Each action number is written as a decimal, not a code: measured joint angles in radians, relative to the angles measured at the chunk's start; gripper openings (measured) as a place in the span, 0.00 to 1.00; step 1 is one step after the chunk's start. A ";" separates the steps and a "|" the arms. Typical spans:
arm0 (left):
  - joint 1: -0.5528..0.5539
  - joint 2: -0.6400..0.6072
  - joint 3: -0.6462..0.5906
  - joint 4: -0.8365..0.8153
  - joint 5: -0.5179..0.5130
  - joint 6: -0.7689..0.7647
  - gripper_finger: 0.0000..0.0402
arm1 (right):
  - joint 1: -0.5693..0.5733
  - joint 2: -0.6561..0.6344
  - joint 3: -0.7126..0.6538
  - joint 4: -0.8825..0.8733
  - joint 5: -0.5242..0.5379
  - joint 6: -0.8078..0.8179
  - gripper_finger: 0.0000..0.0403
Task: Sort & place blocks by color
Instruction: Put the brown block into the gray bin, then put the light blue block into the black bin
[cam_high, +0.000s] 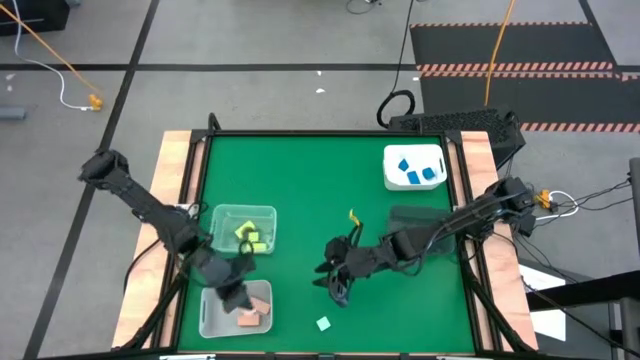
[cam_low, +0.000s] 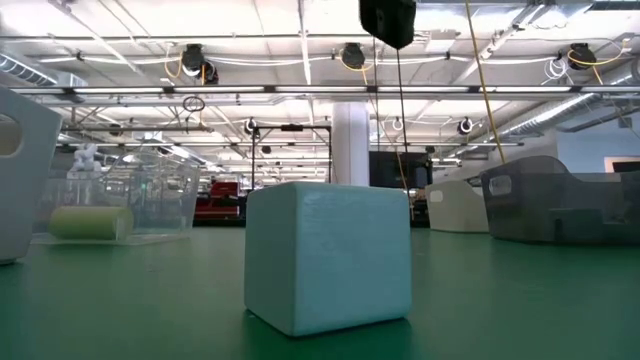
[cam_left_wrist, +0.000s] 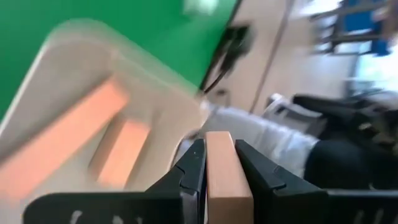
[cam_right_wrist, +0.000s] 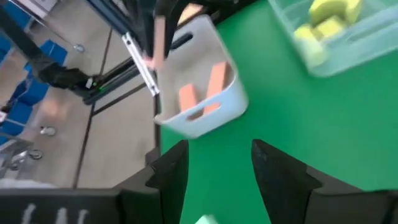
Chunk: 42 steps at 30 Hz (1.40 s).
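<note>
- Left wrist view: my left gripper (cam_left_wrist: 219, 163) clamps a peach bar (cam_left_wrist: 225, 174) over the white tub (cam_high: 212, 322), front-left table corner; lower before releasing.
- Right gripper (cam_right_wrist: 217, 162): jaws apart, empty, above the mint cube (cam_high: 323, 323).

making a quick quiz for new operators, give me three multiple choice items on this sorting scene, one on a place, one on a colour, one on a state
1. Where is the left gripper?
A. over the white tub holding peach blocks
B. over the tub of blue blocks
C. off the table

2. What colour is the loose block on the green mat?
A. yellow
B. mint green
C. blue

3. What is the right gripper doing?
A. gripping a yellow block
B. gripping a tub rim
C. open, holding nothing

Answers: 1 A, the high view shows it there. 2 B, mint in the high view. 3 C, only mat shows between its fingers.
</note>
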<state>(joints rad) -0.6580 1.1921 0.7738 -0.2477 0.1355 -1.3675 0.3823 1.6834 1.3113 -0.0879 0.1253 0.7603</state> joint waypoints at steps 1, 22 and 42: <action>-0.028 0.000 0.000 -0.031 -0.001 -0.025 0.15 | 0.012 0.006 0.000 0.006 0.000 0.016 0.41; -0.294 0.083 0.000 -0.243 -0.136 -0.280 0.36 | 0.140 0.227 -0.001 0.158 0.004 0.297 0.58; -0.293 -0.074 -0.001 -0.166 -0.169 -0.081 0.49 | 0.234 0.225 -0.008 0.078 0.188 -0.358 0.52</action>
<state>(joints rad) -0.9512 1.1185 0.7731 -0.4141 -0.0339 -1.4483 0.6161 1.9083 1.3038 -0.0098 0.3132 0.4021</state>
